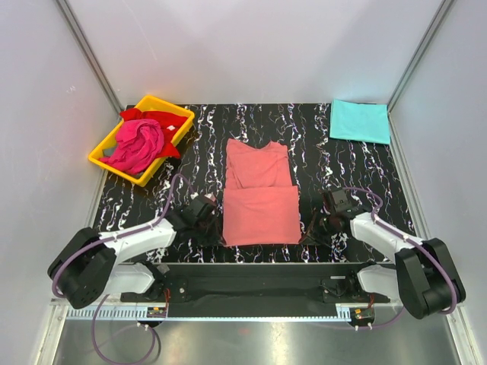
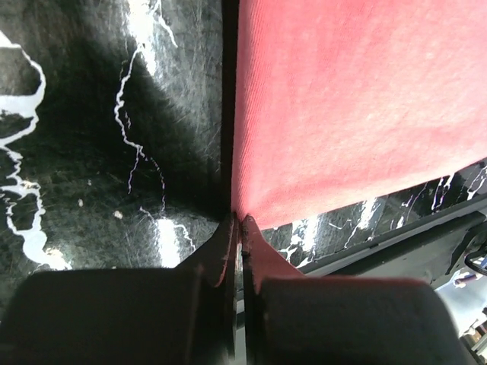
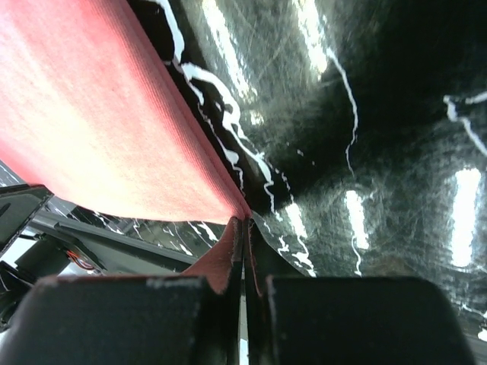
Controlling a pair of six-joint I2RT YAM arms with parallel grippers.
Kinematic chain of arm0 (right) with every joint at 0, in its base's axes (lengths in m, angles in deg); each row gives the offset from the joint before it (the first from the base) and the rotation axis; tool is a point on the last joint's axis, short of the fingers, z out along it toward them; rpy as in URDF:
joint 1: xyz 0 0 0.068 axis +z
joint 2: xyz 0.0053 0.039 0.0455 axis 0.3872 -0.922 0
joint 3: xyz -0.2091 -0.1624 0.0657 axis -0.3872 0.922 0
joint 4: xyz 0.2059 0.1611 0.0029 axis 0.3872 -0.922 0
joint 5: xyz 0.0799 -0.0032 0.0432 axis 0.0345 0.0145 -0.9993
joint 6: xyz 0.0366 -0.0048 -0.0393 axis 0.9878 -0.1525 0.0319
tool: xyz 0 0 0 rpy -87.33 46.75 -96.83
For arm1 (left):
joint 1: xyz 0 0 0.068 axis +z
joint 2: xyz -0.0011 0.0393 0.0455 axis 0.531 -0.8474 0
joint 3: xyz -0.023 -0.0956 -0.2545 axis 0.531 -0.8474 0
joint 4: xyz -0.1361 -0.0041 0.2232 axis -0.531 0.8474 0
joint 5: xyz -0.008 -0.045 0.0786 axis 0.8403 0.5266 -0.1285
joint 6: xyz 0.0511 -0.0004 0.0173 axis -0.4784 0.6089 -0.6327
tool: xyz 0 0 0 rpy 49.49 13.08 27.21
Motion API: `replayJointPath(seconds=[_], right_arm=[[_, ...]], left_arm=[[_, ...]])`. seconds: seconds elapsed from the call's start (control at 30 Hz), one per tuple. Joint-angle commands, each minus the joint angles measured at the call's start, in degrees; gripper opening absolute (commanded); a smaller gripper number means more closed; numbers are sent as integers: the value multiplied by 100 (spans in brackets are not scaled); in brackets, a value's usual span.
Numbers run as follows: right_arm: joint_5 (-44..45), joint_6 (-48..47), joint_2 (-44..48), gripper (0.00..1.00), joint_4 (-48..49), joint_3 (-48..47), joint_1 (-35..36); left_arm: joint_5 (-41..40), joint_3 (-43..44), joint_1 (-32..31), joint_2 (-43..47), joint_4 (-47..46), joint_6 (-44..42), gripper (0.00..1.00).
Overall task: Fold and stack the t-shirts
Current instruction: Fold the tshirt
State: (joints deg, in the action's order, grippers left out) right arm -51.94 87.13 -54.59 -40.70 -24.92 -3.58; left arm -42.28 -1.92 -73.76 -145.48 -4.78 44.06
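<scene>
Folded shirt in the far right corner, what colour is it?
Plain turquoise. The shirt shows only in the top external view.

Black counter (image 1: 190,137) veined with white, glossy enough in both wrist views to throw back streaks of light. At ten o'clock on it, a yellow plastic tray (image 1: 173,107), rectangular, set askew to the counter's edges, close to the left wall. Pale grey walls (image 1: 251,46) on three sides, met by slanting metal posts (image 1: 90,55) at eleven and one o'clock. Along six o'clock, a black crossbar (image 1: 251,274), with a silver ledge (image 1: 251,342) beyond it.
</scene>
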Motion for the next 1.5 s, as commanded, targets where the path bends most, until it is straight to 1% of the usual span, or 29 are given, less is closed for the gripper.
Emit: replayJointPath(seconds=[0.0, 0.07, 0.2, 0.3, 0.47, 0.6, 0.7, 0.83, 0.97, 1.07, 1.17, 1.27, 1.4, 1.43, 1.47], right_arm=[[247, 55, 237, 0, -310, -15, 84], [308, 72, 447, 0, -486, -50, 127], [344, 11, 763, 0, -785, -304, 180], [414, -60, 843, 0, -891, -515, 181], [397, -174, 650, 0, -848, -656, 181], [441, -253, 545, 0, -795, -779, 189], [423, -306, 387, 0, -777, -911, 180], [511, -393, 228, 0, -891, -1104, 181], [546, -464, 176, 0, -988, -1350, 181], [572, -569, 18, 0, -1110, -1762, 180], [573, -614, -114, 0, -1094, -1974, 189], [538, -587, -228, 0, -1067, -1897, 189], [616, -202, 60, 0, -1207, -1475, 180], [617, -122, 166, 3, -1242, -1378, 189], [625, -60, 410, 7, -1339, -1221, 181]], left_arm=[[-201, -53, -58, 77, 739, -71, 0], [-96, 35, -67, 183, 801, -44, 0], [378, 167, -67, 157, 739, -18, 0], [519, 325, -58, 122, 731, -27, 0], [783, 519, 29, -80, 599, 26, 0], [704, 747, 187, -177, 853, -70, 0], [818, 809, 389, -177, 863, -115, 0], [1090, 844, 819, -133, 836, -210, 0], [1301, 1046, 1023, -212, 924, -369, 0], [1363, 1440, 1067, -352, 976, -475, 0], [1293, 1704, 1067, -476, 1091, -606, 0], [1205, 1732, 1058, -590, 1231, -738, 0], [968, 1433, 1040, -223, 1415, -686, 0], [950, 1363, 1032, -143, 1434, -651, 1], [959, 1215, 1032, -64, 1425, -624, 5]])
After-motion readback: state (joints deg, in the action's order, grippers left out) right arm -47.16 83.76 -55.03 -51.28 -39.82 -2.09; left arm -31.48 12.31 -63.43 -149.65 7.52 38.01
